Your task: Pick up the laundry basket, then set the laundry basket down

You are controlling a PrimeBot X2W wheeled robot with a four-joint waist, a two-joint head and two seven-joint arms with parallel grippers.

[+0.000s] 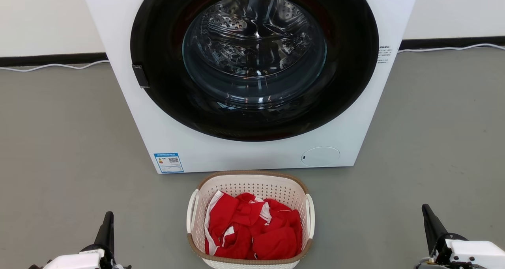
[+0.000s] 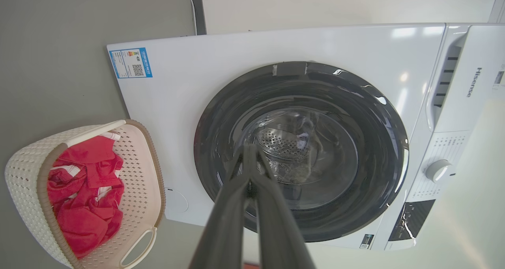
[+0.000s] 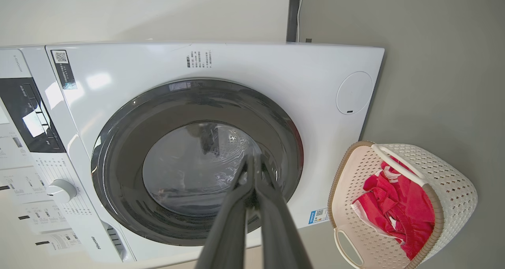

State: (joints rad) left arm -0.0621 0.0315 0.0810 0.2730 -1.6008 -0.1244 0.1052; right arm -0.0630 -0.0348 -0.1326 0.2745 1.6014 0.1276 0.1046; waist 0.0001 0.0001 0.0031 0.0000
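Note:
The laundry basket (image 1: 252, 186) is cream-white and perforated, with a brown rim and two white loop handles. It stands on the grey floor just in front of the washing machine and holds red and white clothes (image 1: 252, 231). My left gripper (image 1: 108, 217) is shut and empty at the lower left, well left of the basket. My right gripper (image 1: 427, 212) is shut and empty at the lower right, well right of it. The basket (image 2: 23, 170) appears at the left of the left wrist view, and the basket (image 3: 453, 174) at the right of the right wrist view.
A white front-loading washing machine (image 1: 197, 142) with a closed dark round door (image 1: 254, 60) stands directly behind the basket. A white cable (image 1: 51, 66) runs along the wall's base. Grey floor (image 1: 59, 142) spreads on both sides.

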